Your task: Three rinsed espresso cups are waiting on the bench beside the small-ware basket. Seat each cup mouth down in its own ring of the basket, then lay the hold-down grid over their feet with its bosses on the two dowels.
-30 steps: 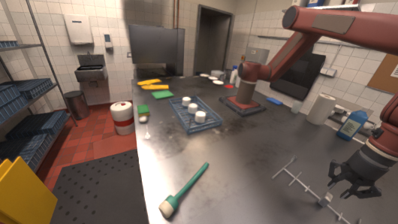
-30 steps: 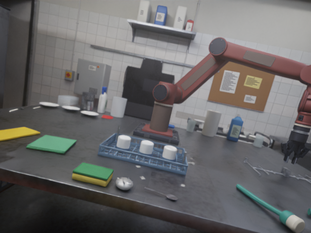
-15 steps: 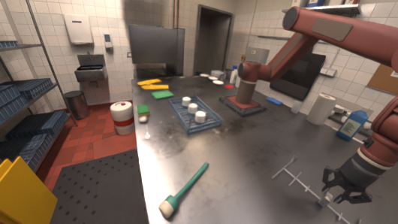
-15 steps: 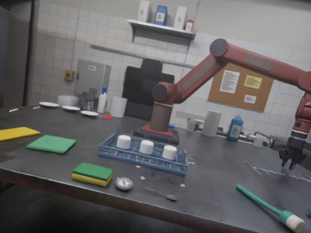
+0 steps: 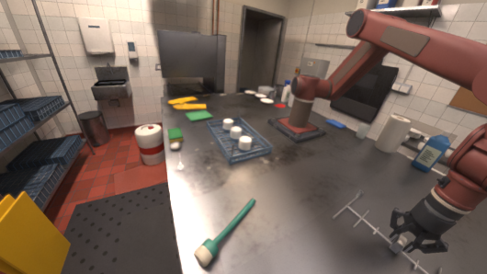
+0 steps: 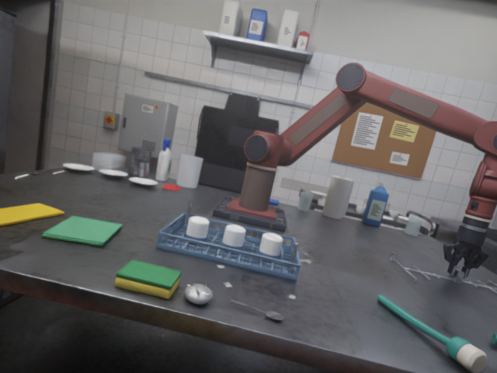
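The thin wire hold-down grid (image 5: 367,220) (image 6: 437,275) lies flat on the steel bench near its right end, and my gripper (image 5: 400,244) (image 6: 457,275) stands low over the small block on its spine, open with nothing held. Well to the left, the blue small-ware basket (image 5: 238,139) (image 6: 231,245) holds three white espresso cups (image 5: 235,132) (image 6: 234,235) in a row, each mouth down and apart from the others. The basket's dowels are too small to make out.
The arm's base (image 5: 301,117) stands behind the basket. A teal-handled brush (image 5: 224,233) (image 6: 429,331) lies near the front edge. A sponge (image 6: 147,279), a small metal piece (image 6: 198,293) and a spoon (image 6: 261,312) lie in front of the basket; a paper roll (image 5: 393,133) and blue bottle (image 5: 430,152) stand at the back.
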Controlling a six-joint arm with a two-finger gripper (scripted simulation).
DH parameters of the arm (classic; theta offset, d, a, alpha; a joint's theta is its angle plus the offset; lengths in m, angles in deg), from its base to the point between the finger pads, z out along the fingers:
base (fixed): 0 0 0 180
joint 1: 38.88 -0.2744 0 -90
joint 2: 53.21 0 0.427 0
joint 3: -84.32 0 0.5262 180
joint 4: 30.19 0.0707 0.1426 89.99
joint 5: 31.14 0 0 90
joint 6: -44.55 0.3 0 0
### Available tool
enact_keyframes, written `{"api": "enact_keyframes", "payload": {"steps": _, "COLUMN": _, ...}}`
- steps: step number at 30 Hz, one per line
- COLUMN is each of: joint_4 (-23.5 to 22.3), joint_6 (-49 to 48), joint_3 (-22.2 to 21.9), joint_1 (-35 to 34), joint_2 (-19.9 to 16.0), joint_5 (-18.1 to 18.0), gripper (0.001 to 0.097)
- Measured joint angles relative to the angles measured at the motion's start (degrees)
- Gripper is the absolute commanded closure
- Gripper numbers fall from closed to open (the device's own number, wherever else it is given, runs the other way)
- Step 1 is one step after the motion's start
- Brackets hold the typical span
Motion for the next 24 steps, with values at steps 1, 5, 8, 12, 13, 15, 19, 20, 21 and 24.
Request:
{"api": "enact_keyframes", "payload": {"steps": 1, "joint_4": -0.02, "joint_6": 0.00, "joint_3": -0.01, "joint_1": 0.00, "joint_2": 0.00, "joint_5": 0.00, "gripper": 0.0581}}
{"api": "enact_keyframes", "payload": {"steps": 5, "joint_4": -0.02, "joint_6": 0.00, "joint_3": 0.01, "joint_1": 0.00, "joint_2": 0.00, "joint_5": 0.00, "gripper": 0.0581}}
{"api": "enact_keyframes", "payload": {"steps": 8, "joint_4": -0.03, "joint_6": 0.00, "joint_3": 0.01, "joint_1": 0.00, "joint_2": 0.01, "joint_5": 0.00, "gripper": 0.0581}}
{"api": "enact_keyframes", "payload": {"steps": 12, "joint_4": -0.03, "joint_6": 0.00, "joint_3": 0.00, "joint_1": 0.00, "joint_2": 0.00, "joint_5": 0.00, "gripper": 0.0591}}
{"api": "enact_keyframes", "payload": {"steps": 13, "joint_4": -0.03, "joint_6": 0.00, "joint_3": 0.00, "joint_1": 0.00, "joint_2": 0.00, "joint_5": 0.00, "gripper": 0.0611}}
{"api": "enact_keyframes", "payload": {"steps": 15, "joint_4": -0.03, "joint_6": 0.00, "joint_3": 0.00, "joint_1": 0.00, "joint_2": 0.00, "joint_5": 0.00, "gripper": 0.0651}}
{"api": "enact_keyframes", "payload": {"steps": 19, "joint_4": -0.02, "joint_6": 0.00, "joint_3": -0.01, "joint_1": 0.00, "joint_2": 0.00, "joint_5": -0.01, "gripper": 0.0731}}
{"api": "enact_keyframes", "payload": {"steps": 20, "joint_4": -0.02, "joint_6": 0.00, "joint_3": 0.00, "joint_1": 0.00, "joint_2": 0.01, "joint_5": 0.00, "gripper": 0.0751}}
{"api": "enact_keyframes", "payload": {"steps": 21, "joint_4": -0.02, "joint_6": 0.00, "joint_3": 0.00, "joint_1": 0.00, "joint_2": 0.01, "joint_5": 0.00, "gripper": 0.0771}}
{"api": "enact_keyframes", "payload": {"steps": 24, "joint_4": -0.02, "joint_6": 0.00, "joint_3": 0.00, "joint_1": 0.00, "joint_2": 0.01, "joint_5": 0.00, "gripper": 0.0831}}
